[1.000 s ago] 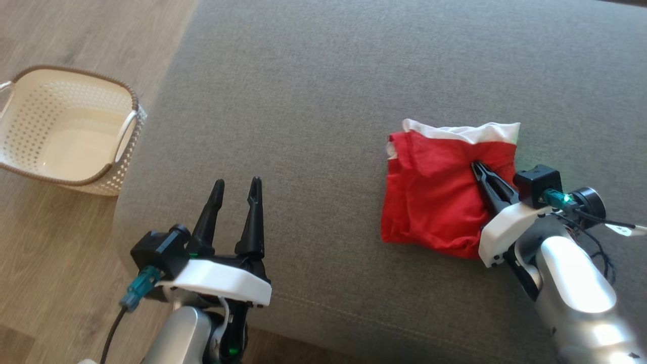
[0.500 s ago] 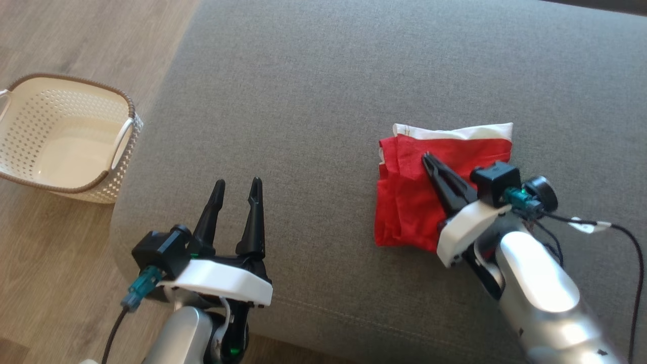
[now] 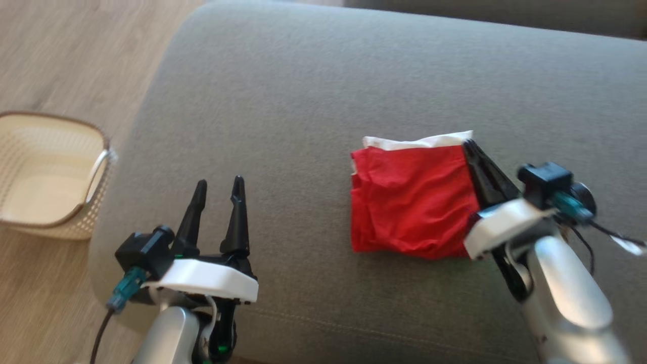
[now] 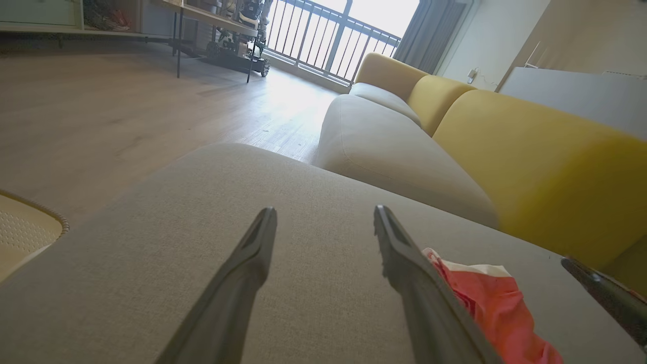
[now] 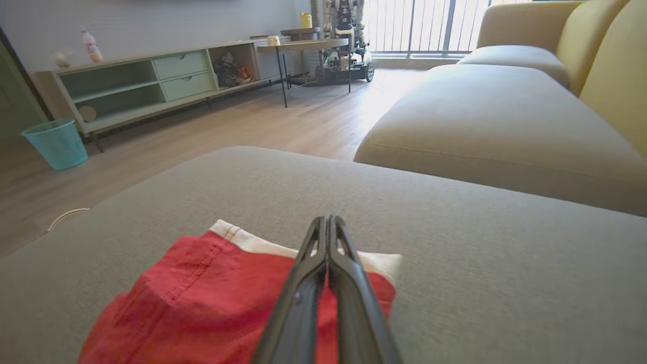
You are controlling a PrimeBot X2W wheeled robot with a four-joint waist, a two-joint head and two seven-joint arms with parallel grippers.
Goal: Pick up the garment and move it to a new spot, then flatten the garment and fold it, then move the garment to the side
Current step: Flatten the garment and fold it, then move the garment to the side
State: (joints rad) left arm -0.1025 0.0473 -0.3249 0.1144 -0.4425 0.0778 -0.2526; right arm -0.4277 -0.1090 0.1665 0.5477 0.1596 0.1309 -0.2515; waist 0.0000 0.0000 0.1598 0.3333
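Your right hand (image 3: 470, 147) is closed, fingers pressed together. It lies along the right edge of the garment (image 3: 409, 202), with the tips at its white band. Whether cloth is pinched between the fingers cannot be told. The garment is red, folded to a rough square, and lies on the grey seat (image 3: 303, 101) right of centre. Your left hand (image 3: 217, 184) stands open and holds nothing, over the seat's front left, well apart from the garment. A cream perforated basket (image 3: 55, 230) with a brown rim sits on the wood floor (image 3: 76, 60) beside the seat's left end. Beyond are a second grey seat (image 5: 505, 116), yellow backrests (image 4: 530, 167), a sideboard (image 5: 151, 86) and a teal bin (image 5: 56, 143).
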